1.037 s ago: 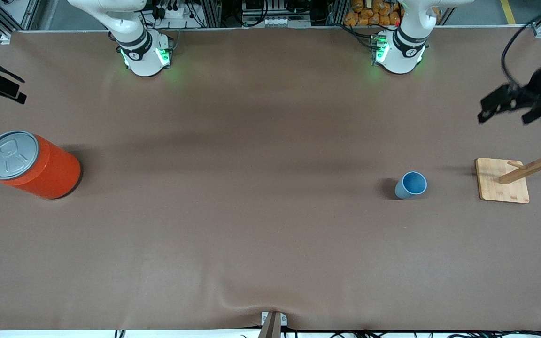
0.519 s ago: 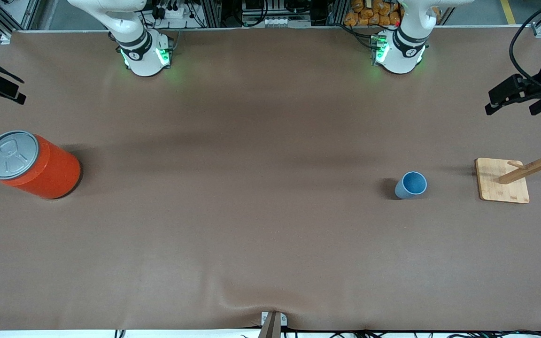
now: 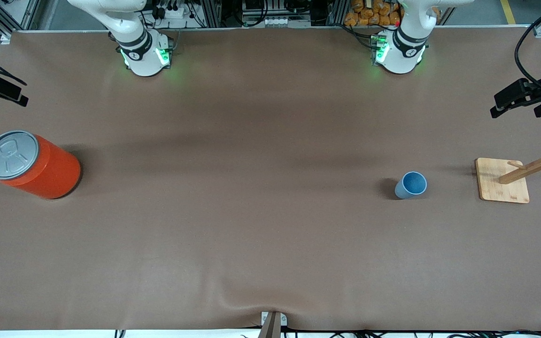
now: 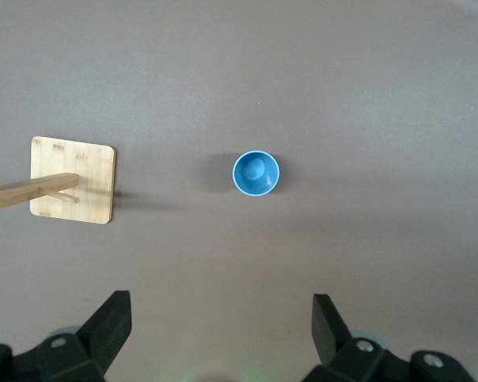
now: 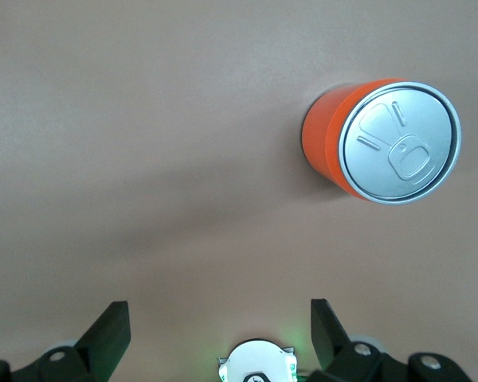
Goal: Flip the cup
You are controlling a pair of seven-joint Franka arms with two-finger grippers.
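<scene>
Both Franka arms are glossy white with rounded housings. Each base [image 3: 144,56] carries a black band with a small white mark, and green lights glow at its foot, tinting the counter [image 3: 261,141] beneath. The left tool [image 3: 526,96] is matte black and blocky, with a black cable looping above it. In the wrist views the tool fingers [image 4: 111,322] are black wedges with grey screw heads behind them.

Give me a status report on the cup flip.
Both end effectors open, empty, high up. Cup upright, mouth up, beside wooden rack. Nothing blocking it.
</scene>
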